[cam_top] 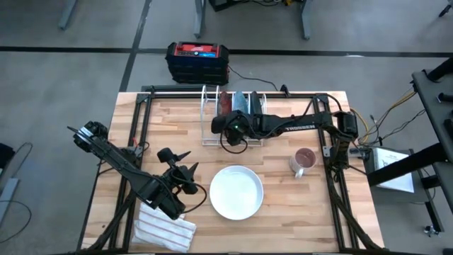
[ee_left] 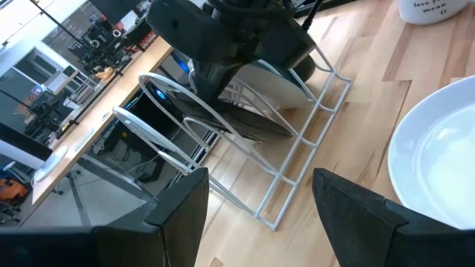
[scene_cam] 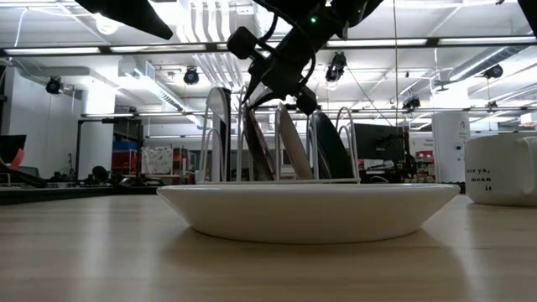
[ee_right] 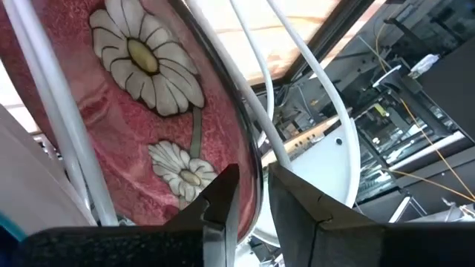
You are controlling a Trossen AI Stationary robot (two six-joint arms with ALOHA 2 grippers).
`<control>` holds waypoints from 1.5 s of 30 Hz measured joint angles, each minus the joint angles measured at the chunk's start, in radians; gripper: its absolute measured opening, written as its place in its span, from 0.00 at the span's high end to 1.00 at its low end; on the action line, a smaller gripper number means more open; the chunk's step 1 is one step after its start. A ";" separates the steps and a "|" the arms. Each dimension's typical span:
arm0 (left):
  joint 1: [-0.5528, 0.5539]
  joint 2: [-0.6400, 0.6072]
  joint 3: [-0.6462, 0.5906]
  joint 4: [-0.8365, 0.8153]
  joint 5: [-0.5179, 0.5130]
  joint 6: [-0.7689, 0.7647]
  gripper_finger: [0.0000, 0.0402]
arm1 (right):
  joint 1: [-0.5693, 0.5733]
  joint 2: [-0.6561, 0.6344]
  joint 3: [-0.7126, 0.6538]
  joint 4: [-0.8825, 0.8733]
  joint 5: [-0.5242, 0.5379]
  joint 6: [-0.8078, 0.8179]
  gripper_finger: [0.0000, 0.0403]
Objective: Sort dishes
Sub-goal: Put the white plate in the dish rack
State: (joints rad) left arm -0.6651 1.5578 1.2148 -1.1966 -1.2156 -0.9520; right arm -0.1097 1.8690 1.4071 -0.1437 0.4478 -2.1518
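Observation:
A white wire rack point(cam_top: 230, 119) stands at the table's far middle. In it stand on edge the red dish with pale flower marks point(ee_right: 133, 111), the light blue dish point(cam_top: 241, 101) and the dark blue-grey dish point(cam_top: 255, 105). My right gripper point(ee_right: 256, 204) is over the rack, part open around the red dish. The plain white dish point(cam_top: 236, 191) lies flat on the table near the front; it also shows in the low view point(scene_cam: 306, 210). My left gripper point(cam_top: 185, 173) is open and empty, just left of the white dish. My right gripper has the red dish's rim point(ee_right: 251, 159) between its two fingers, one finger on the flowered face and one behind it. The dish stands on edge between the rack's wires point(ee_right: 67, 126), tilted. Its lower edge is hidden.
A white mug point(cam_top: 303, 161) stands right of the white dish. A folded white striped cloth point(cam_top: 164, 230) lies at the front left. A black and red box point(cam_top: 198, 61) sits on the floor beyond the far edge. Bare wood lies left of the rack.

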 joint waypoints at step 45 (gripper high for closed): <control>0.031 0.000 0.052 0.438 0.078 0.507 0.43 | 0.038 -0.590 -0.037 -0.607 0.013 2.136 0.95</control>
State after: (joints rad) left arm -0.6337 1.5578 1.2670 -0.7582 -1.1379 -0.4452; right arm -0.0721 1.2794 1.3702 -0.7512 0.4609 -0.0159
